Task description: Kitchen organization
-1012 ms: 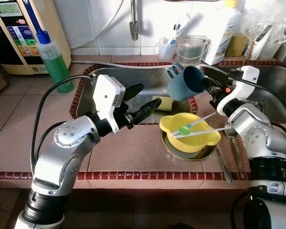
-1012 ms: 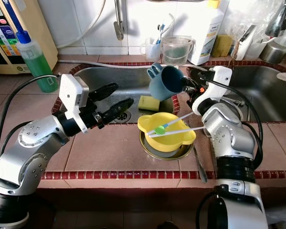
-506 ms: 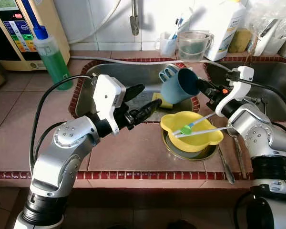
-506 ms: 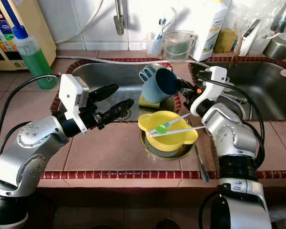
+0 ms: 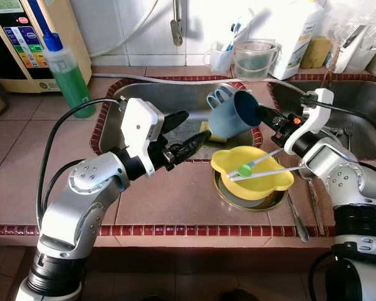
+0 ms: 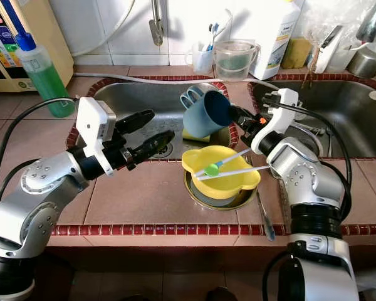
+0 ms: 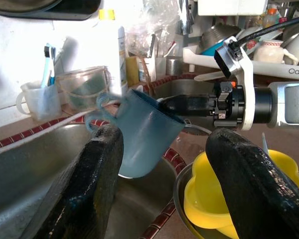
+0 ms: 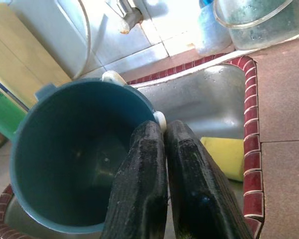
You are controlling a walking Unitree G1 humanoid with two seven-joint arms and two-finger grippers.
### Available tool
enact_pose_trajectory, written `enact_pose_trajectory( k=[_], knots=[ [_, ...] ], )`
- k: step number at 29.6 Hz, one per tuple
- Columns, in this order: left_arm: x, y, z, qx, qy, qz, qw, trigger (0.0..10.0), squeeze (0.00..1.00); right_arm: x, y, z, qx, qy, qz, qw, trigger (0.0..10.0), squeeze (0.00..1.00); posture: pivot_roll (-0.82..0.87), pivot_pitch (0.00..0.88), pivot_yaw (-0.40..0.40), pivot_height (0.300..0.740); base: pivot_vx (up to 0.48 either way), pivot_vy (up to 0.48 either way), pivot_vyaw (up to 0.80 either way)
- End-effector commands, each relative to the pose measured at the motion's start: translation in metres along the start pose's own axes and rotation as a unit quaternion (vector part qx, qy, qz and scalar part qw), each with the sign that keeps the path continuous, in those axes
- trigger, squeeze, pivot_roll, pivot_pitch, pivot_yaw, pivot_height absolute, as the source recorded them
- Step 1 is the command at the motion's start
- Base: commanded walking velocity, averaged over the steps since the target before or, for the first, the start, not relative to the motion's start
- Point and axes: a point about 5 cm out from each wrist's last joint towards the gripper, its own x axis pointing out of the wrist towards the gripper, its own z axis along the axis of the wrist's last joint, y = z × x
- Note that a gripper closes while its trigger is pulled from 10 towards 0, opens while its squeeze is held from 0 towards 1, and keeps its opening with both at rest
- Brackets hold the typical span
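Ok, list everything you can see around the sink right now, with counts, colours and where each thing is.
blue mug: 1, blue, held tilted over the left sink
yellow bowl: 1, yellow, on a metal dish on the counter
spoons: 2, white, one green-tipped, across the bowl
sponge: 1, yellow, in the sink
soap bottle: 1, green, counter left
clear jug: 1, behind the sink
left gripper: open, over the sink edge
right gripper: shut on the mug's rim

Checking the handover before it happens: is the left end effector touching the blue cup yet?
Apart. In the right eye view the left end effector is open over the sink, with steel showing between its fingertips and the blue cup, which the right end effector holds.
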Motion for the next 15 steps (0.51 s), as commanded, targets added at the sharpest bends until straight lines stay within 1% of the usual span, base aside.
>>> enact_pose_trajectory(
  k=[1, 15],
  knots=[
    [0.0000, 0.0000, 0.0007, 0.005, 0.001, 0.000, 1.000, 10.0, 0.00, 0.0013, 0.0031, 0.0098, 0.003, -0.011, 0.014, 1.000, 10.0, 1.00, -0.07, 0.126, 0.041, 0.703, 0.000, 0.000, 0.00],
    [0.0006, -0.0003, 0.0010, 0.004, -0.001, 0.000, 1.000, 10.0, 0.00, 0.0009, 0.0034, 0.0134, 0.003, -0.020, 0.015, 1.000, 10.0, 1.00, -0.08, 0.123, 0.040, 0.703, 0.000, 0.000, 0.00]
  ],
)
